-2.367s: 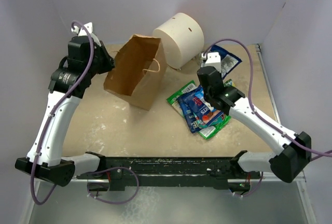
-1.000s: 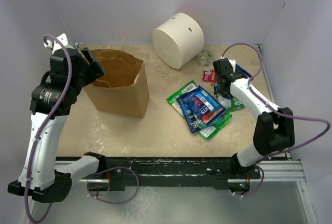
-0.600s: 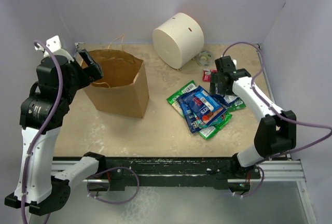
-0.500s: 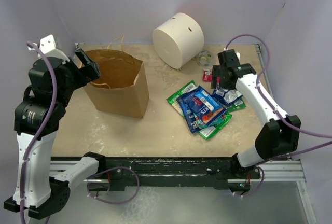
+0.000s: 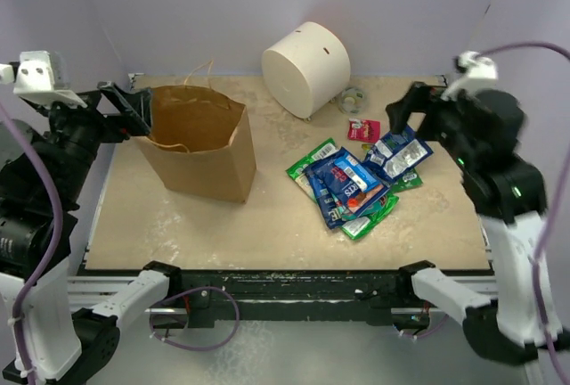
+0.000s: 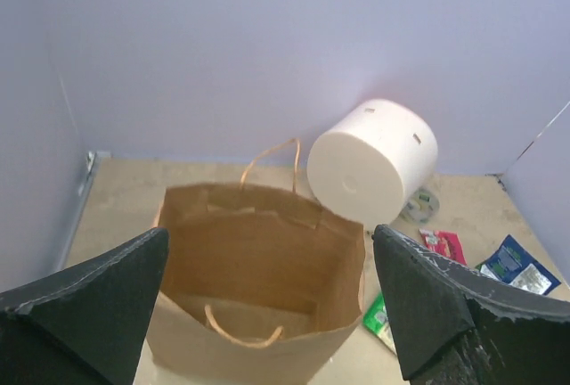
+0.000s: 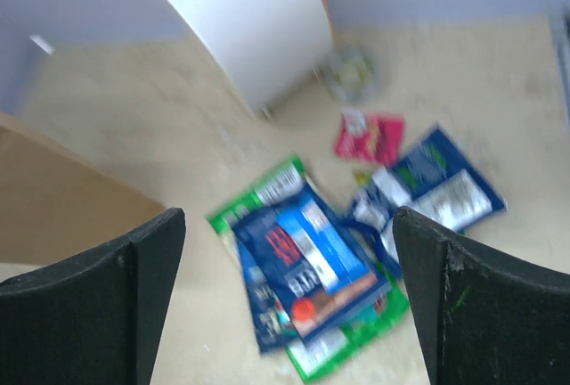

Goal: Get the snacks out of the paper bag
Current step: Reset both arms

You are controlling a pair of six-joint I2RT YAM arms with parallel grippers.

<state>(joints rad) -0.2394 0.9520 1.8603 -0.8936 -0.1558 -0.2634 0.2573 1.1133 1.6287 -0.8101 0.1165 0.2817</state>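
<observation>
The brown paper bag (image 5: 200, 140) stands upright at the back left, mouth up. In the left wrist view the paper bag (image 6: 254, 354) shows only bare paper and one handle inside. The snacks (image 5: 343, 184) lie in a green and blue pile on the table right of it, with a dark blue packet (image 5: 399, 151) and a small red packet (image 5: 363, 129) beside them. My left gripper (image 5: 134, 113) hangs open above the bag's left rim, holding nothing (image 6: 272, 233). My right gripper (image 5: 414, 109) is open and high over the snacks (image 7: 307, 260), nothing between its fingers (image 7: 289, 216).
A big white cylinder (image 5: 307, 69) lies on its side at the back, right of the bag. A small clear tape roll (image 5: 354, 98) sits beside it near the red packet. Lavender walls close in the table on three sides.
Both grippers have opened and both arms have risen and drawn back. The left one has left the bag's rim. The dark blue packet now lies free beside the pile.
</observation>
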